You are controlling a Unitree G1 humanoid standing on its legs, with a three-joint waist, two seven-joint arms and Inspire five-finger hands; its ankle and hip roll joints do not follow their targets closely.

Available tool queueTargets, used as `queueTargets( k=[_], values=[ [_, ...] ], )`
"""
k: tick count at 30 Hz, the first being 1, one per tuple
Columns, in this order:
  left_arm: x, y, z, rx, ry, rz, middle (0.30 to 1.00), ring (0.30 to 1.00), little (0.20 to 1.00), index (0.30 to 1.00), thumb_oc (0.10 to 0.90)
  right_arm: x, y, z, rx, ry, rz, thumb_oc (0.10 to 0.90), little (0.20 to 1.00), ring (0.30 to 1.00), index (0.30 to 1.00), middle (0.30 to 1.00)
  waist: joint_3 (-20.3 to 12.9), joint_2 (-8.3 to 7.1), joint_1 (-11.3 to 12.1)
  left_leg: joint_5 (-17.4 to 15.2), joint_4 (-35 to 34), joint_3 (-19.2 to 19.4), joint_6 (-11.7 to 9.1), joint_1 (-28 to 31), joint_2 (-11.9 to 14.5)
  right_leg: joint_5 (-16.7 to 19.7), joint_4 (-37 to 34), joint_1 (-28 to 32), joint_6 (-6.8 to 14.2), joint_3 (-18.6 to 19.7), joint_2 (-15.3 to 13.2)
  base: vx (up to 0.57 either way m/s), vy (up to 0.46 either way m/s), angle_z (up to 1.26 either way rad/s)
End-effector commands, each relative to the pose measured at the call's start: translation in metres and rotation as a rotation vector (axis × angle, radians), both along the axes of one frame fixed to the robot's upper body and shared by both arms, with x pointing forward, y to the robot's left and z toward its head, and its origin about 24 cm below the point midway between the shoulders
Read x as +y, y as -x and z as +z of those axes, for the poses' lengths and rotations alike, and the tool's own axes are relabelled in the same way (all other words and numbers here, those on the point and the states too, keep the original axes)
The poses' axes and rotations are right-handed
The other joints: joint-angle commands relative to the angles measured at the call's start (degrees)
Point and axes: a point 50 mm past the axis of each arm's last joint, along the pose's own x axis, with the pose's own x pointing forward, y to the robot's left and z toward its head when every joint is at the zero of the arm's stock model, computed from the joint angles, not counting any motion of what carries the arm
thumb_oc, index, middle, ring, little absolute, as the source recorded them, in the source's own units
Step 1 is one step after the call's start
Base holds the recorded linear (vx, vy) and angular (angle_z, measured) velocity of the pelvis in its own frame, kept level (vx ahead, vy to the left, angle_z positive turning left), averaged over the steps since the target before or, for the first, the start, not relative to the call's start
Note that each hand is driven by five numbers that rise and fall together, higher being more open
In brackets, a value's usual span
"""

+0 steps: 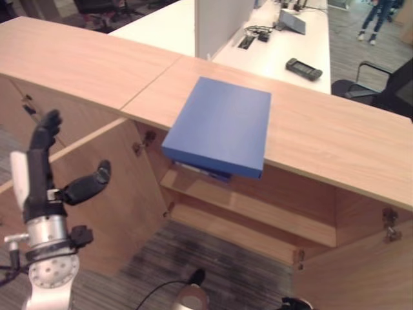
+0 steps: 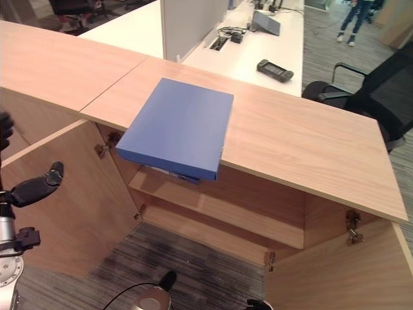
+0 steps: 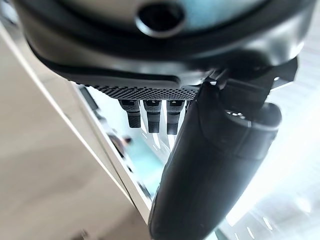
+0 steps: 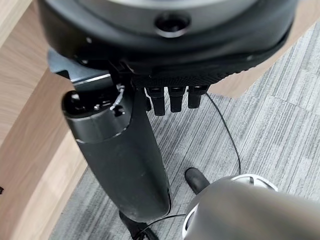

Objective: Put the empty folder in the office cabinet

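On the cabinet [image 1: 335,139] top lies the blue folder [image 1: 221,124], its near edge overhanging the open compartment. Left hand [image 1: 40,171] raised beside the open door [image 1: 97,187], fingers straight, empty. Right hand [image 4: 125,150] low over the carpet, fingers relaxed, empty.

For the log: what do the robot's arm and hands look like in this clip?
The left hand is dark, with black fingers, a black thumb and a white panel along its outer side, mounted on a silver-grey metal wrist with a round disc. Up close the right hand shows a glossy black housing, a thick black thumb and textured black palm padding.

Office: white desks [image 1: 174,26], swivel chair [image 2: 368,90], wood cabinet [image 1: 335,142].
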Motion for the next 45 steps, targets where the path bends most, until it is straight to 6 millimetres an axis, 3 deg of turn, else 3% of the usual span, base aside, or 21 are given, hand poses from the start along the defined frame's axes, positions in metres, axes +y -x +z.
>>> queueTargets(
  k=[1,9,23,33,37,45],
  values=[
    [-0.025,0.001,0.037,-0.166,-0.194,-0.12,0.9,0.9,0.9,0.9,0.8,0.0,-0.012,0.003,-0.024,0.036,0.078,0.8,0.9,0.9,0.9,0.9,-2.29,-0.19,-2.79,-4.96,2.26,1.48,1.35,-0.33,0.3,4.3,-3.86,-0.54,0.61,1.15,-0.43,-0.07,0.081,-0.27],
    [-0.029,0.002,0.04,-0.152,-0.338,-0.098,0.9,0.9,0.9,0.9,0.8,0.001,-0.002,0.0,0.012,0.044,0.105,0.8,0.9,0.9,0.9,0.9,-4.07,-0.43,-4.17,-5.86,2.07,3.01,1.71,1.06,0.21,4.43,-4.14,-0.09,0.83,2.62,-0.71,0.01,0.032,-0.18],
    [-0.059,0.016,0.064,-0.164,-0.611,-0.268,0.9,0.9,0.9,0.9,0.8,0.001,0.006,-0.001,0.042,0.044,0.15,0.8,0.9,0.9,0.9,0.9,-5.97,-0.35,-5.22,-7.26,2.66,4.48,2.0,2.14,0.13,4.45,-4.44,0.53,1.01,4.12,-0.68,0.01,0.013,-0.04],
    [-0.064,0.012,0.052,-0.086,-0.554,-0.319,0.9,0.9,0.9,0.9,0.8,-0.001,0.014,-0.003,0.07,0.042,0.182,0.8,0.9,0.9,0.9,0.9,-6.55,-0.25,-6.3,-7.6,2.8,5.31,2.33,2.8,-0.06,4.3,-4.32,0.93,1.09,5.05,-0.81,0.0,0.007,-0.03],
    [-0.075,0.009,0.044,-0.056,-0.563,-0.36,0.9,0.9,0.9,0.9,0.8,0.005,0.014,-0.003,0.055,0.025,0.188,0.8,0.9,0.9,0.9,0.9,-6.5,-0.26,-7.52,-7.39,3.32,5.63,2.64,2.13,-0.24,5.01,-4.6,0.2,1.16,5.61,-0.91,-0.03,0.006,-0.16],
    [-0.073,0.005,0.035,-0.013,-0.6,-0.333,0.9,0.9,0.9,0.9,0.8,0.005,0.017,-0.004,0.07,0.025,0.203,0.8,0.9,0.9,0.9,0.9,-6.97,-0.69,-8.1,-7.7,3.58,6.17,2.72,2.28,-0.23,4.97,-4.39,0.19,1.21,6.19,-0.97,0.0,-0.001,-0.04]
  ],
)
